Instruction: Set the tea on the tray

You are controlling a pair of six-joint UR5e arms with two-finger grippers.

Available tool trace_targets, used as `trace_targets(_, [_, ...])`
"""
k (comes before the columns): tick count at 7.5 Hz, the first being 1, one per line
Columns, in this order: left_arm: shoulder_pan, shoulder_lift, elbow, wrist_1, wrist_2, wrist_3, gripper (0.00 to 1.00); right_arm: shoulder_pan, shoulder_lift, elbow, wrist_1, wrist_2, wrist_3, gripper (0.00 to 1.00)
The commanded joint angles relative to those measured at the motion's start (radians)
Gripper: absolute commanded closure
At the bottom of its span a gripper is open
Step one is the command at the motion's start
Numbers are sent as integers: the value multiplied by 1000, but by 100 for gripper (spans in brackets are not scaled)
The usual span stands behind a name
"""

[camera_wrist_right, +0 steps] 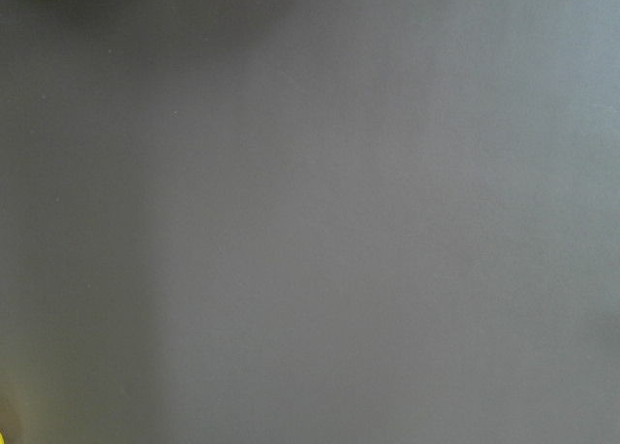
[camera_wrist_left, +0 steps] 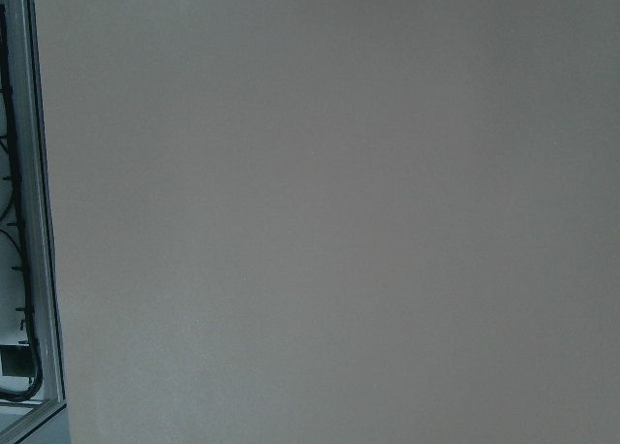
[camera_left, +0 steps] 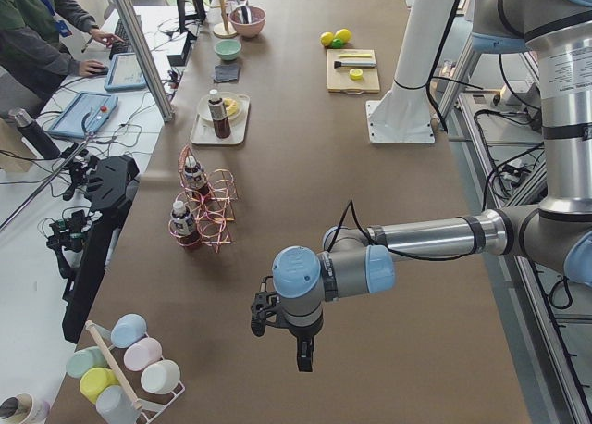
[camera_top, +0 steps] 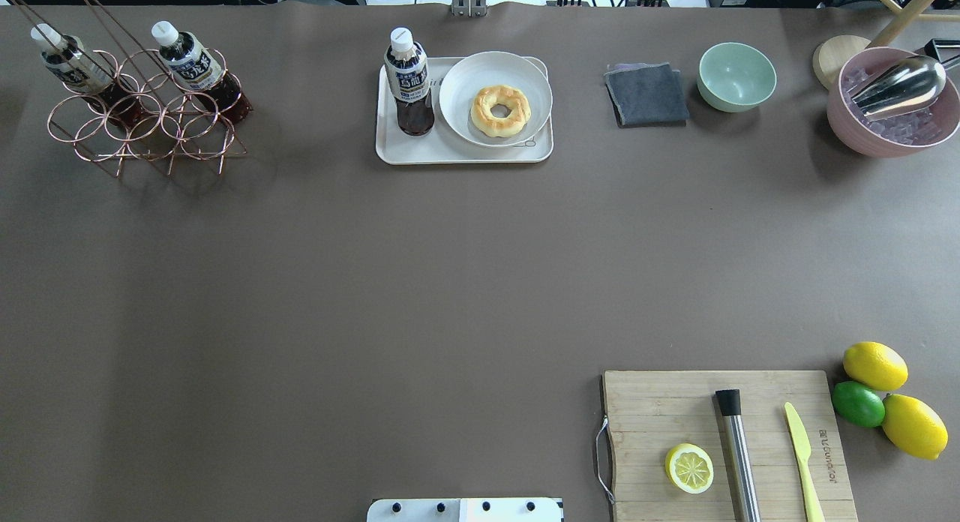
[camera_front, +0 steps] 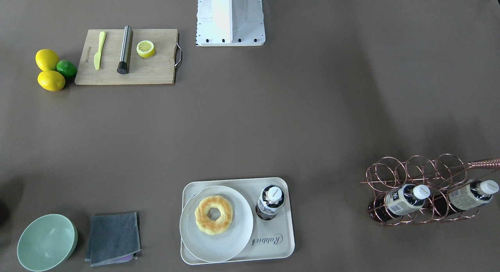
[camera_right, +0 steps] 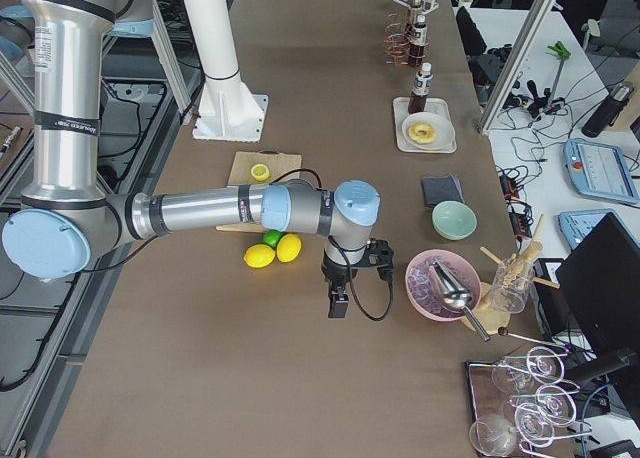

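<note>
Silver tubes with pale-blue joint caps and looping black cables end in the black left gripper [camera_left: 302, 353] and right gripper [camera_right: 338, 305]; the white pedestal [camera_front: 230, 25] carries dark bolts.

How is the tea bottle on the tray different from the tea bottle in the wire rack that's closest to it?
The tray bottle stands upright; the rack bottle leans tilted. The tray bottle rests on the flat white tray beside a plate; the rack bottle sits in the copper wire rack. Both have white caps, dark tea and matching labels.
</note>
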Motion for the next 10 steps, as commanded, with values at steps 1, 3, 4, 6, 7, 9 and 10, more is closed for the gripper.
trace_targets(1, [0, -4, 4, 0, 0, -2, 2, -6, 0, -9, 39, -1, 0, 0])
trace_targets(3, [0, -2, 1, 0, -1, -2, 2, -11, -1, -12, 40, -1, 2, 0])
trace_targets(4, [0, -2, 1, -2, -1, -4, 2, -11, 0, -13, 40, -3, 2, 0])
trace_targets(6, [0, -4, 1, -2, -1, -2, 2, -15, 5, -22, 40, -1, 2, 0])
trace_targets(7, [0, -4, 0, -2, -1, -2, 2, -22, 5, -25, 40, -1, 2, 0])
trace_targets(9, [0, -4, 0, -2, -1, -2, 2, -23, 19, -41, 40, -3, 2, 0])
trace_targets(10, [0, -2, 0, -2, -3, -2, 2, -25, 19, -42, 40, -3, 0, 0])
